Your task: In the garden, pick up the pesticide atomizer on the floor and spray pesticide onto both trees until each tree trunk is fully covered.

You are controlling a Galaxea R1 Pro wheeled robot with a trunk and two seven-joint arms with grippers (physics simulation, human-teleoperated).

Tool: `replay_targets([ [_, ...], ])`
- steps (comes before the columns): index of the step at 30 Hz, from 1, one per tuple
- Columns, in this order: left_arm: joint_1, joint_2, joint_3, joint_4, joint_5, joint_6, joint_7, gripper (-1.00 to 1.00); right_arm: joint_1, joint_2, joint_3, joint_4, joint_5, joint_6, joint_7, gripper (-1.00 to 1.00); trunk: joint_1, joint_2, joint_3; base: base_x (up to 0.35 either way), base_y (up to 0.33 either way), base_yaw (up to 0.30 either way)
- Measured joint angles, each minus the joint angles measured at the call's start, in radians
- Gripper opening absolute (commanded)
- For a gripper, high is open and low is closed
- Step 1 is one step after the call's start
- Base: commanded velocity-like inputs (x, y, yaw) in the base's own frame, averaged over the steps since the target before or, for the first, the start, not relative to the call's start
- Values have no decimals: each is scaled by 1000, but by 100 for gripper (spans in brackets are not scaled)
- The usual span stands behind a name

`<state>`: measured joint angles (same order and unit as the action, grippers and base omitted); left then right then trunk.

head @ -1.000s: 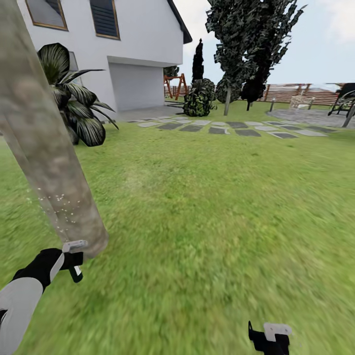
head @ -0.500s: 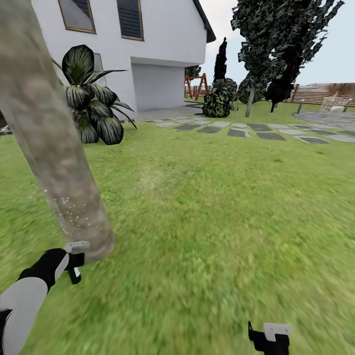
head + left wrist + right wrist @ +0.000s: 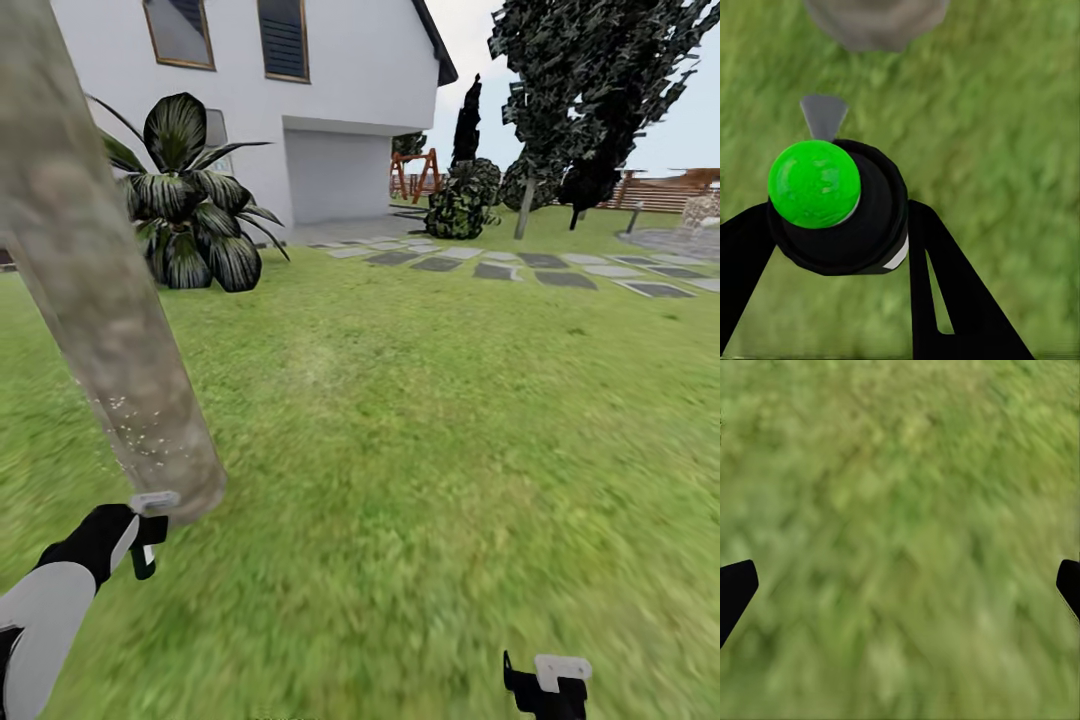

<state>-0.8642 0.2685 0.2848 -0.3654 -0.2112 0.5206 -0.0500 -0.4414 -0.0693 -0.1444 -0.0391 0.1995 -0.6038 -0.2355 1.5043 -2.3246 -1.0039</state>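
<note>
Our left arm wears a smooth pale grey shell along the forearm, ending in a matte black wrist section. At its tip sits a small light grey bracket above the black left pincer. In the left wrist view the fingers are flat, black and angular, one with a narrow triangular cut-out through it. Our right pincer is black too, topped by a light grey plate. In the right wrist view its black fingertips taper to blunt points.
</note>
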Motion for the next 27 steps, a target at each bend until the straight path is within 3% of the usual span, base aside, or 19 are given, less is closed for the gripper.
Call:
replay_targets([
  [12, 0, -6, 2, -3, 2, -5, 19, -100, 0, 0, 1, 0, 0, 0, 1, 100, 0, 0, 0, 223, -208, 266],
  [27, 0, -8, 2, -3, 2, -6, 21, -100, 0, 0, 0, 1, 0, 0, 2, 100, 0, 0, 0, 196, -220, 16],
])
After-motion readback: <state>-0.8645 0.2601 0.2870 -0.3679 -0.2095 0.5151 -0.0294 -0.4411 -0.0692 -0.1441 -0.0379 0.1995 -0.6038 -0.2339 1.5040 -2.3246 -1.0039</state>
